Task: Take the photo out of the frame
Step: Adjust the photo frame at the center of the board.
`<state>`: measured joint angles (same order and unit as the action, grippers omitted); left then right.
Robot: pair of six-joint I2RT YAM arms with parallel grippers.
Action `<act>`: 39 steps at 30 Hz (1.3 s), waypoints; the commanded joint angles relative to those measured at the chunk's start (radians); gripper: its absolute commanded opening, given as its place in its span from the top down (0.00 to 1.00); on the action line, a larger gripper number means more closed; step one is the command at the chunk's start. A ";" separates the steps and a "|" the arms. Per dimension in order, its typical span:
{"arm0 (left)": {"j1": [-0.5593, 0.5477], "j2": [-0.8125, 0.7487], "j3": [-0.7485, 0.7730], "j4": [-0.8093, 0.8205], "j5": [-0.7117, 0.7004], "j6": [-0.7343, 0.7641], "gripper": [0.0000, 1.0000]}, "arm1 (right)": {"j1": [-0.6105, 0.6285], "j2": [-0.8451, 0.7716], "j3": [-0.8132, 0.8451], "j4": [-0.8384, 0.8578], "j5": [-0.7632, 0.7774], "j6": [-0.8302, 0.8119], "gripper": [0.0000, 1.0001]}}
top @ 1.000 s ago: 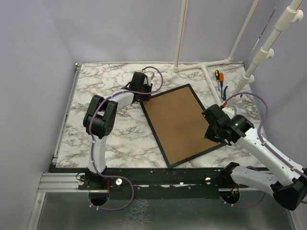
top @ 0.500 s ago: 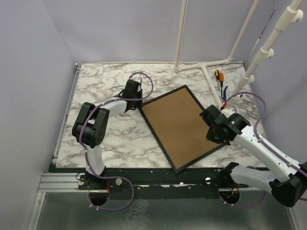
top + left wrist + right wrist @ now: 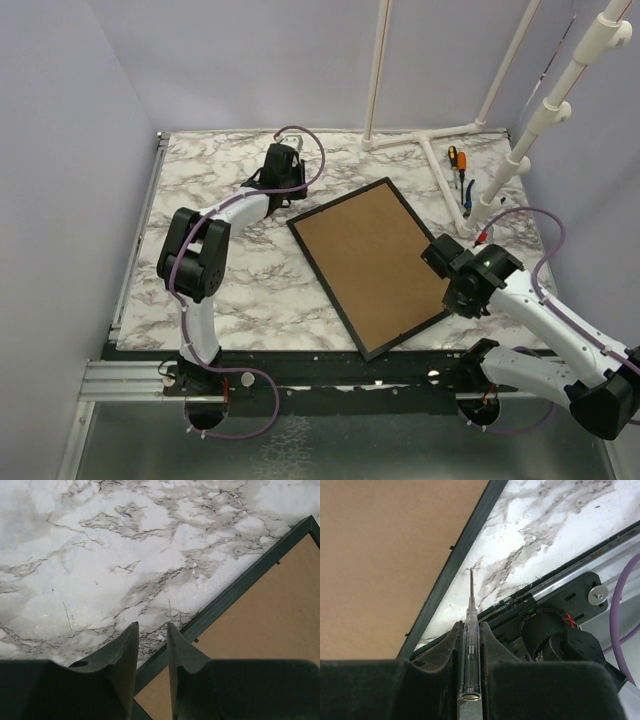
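Observation:
The frame (image 3: 370,265) lies face down on the marble table, its brown fibreboard back (image 3: 272,615) up inside the thin black border (image 3: 235,592). The photo is hidden under that back. My left gripper (image 3: 288,195) (image 3: 152,626) hovers just off the frame's far-left edge, open a narrow gap with nothing between its fingers. My right gripper (image 3: 462,292) (image 3: 470,625) is at the frame's near-right corner, shut on a clear-handled screwdriver (image 3: 470,645). The screwdriver's thin tip points along the outside of the border (image 3: 455,565), over the marble.
An orange-handled screwdriver (image 3: 453,158) and a blue-handled tool (image 3: 468,188) lie at the back right beside white pipes (image 3: 440,140). A metal rail (image 3: 580,567) and the arm's base (image 3: 555,635) run along the near table edge.
The frame has turned slightly, its left corner shifting nearer. My left gripper swung left, then back towards the far edge. My right gripper moved nearer and rightward along the frame's right edge.

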<state>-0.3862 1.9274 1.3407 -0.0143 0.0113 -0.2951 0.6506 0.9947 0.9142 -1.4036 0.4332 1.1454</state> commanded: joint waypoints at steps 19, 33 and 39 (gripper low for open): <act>0.024 0.148 0.079 0.036 0.101 -0.064 0.69 | -0.002 0.177 -0.006 0.149 0.014 0.028 0.99; 0.073 0.178 0.047 0.093 0.254 -0.118 0.67 | -0.005 0.182 -0.002 0.263 0.026 -0.024 0.99; 0.078 0.156 -0.012 0.095 0.245 -0.116 0.66 | -0.020 0.203 0.012 0.309 0.018 -0.061 0.99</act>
<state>-0.3099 2.0968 1.3857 0.0673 0.2245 -0.4057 0.6426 1.1831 0.8871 -1.1904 0.4263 1.1042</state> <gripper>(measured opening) 0.332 0.148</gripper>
